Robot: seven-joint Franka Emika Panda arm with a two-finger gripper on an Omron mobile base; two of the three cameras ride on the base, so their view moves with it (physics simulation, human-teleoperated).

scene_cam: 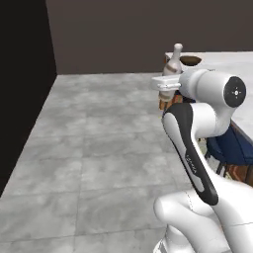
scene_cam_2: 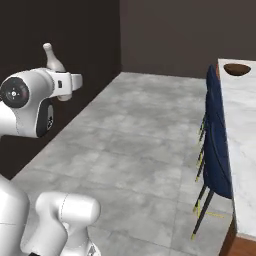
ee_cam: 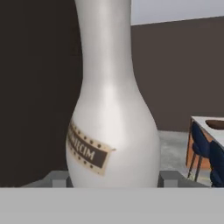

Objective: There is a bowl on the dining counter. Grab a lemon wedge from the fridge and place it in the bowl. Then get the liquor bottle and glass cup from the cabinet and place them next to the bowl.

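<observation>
My gripper (ee_cam: 113,179) is shut on the liquor bottle (ee_cam: 111,109), a pale bottle with a rounded body, slim neck and a brown label. It stands upright between my fingertips (ee_cam: 59,178). The arm holds the bottle (scene_cam: 173,62) high above the floor, and its neck (scene_cam_2: 51,57) rises over the white hand. The dark-brown bowl (scene_cam_2: 237,69) sits at the far end of the dining counter (scene_cam_2: 242,130), well ahead of the bottle. The bowl (scene_cam: 190,60) looks empty. The lemon wedge, glass cup, fridge and cabinet are out of view.
Blue chairs (scene_cam_2: 216,150) stand along the near side of the marble counter. Grey tiled floor (scene_cam: 99,148) stretches wide between me and the dark walls. A dark wall (scene_cam: 24,74) runs along the left.
</observation>
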